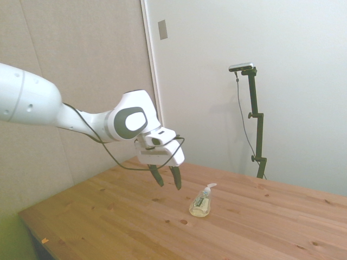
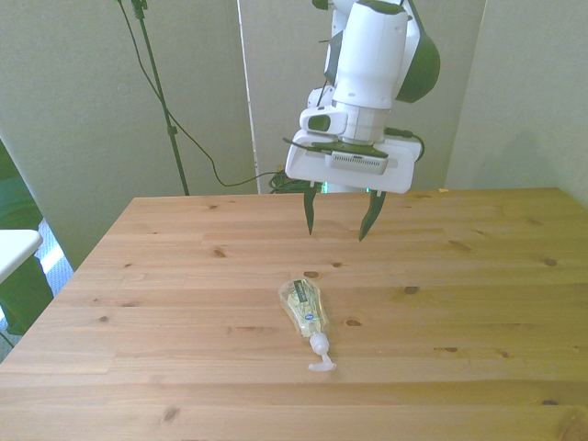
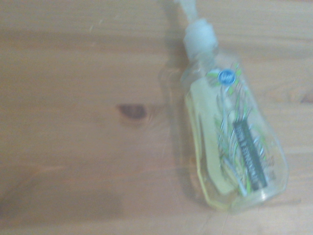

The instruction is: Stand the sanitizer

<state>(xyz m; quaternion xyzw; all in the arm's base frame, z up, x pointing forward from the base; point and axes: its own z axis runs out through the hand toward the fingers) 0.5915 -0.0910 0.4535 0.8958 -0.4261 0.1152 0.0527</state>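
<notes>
The sanitizer (image 2: pixel 304 310) lies flat on its side on the wooden table (image 2: pixel 138 303), its white pump top toward the table's near edge in the front view. It is a small clear bottle of pale yellow gel with a printed label, seen close up in the wrist view as the sanitizer (image 3: pixel 230 142). In the side view the sanitizer (image 1: pixel 201 202) rests near the table's middle. My gripper (image 2: pixel 339 220) hangs open in the air above the table, just behind the bottle and apart from it; the same gripper (image 1: pixel 167 178) shows in the side view, up and left of the bottle.
Dark knots dot the table (image 1: pixel 108 216). A cable (image 2: pixel 197 147) trails down behind the table's far edge. Walls stand close behind.
</notes>
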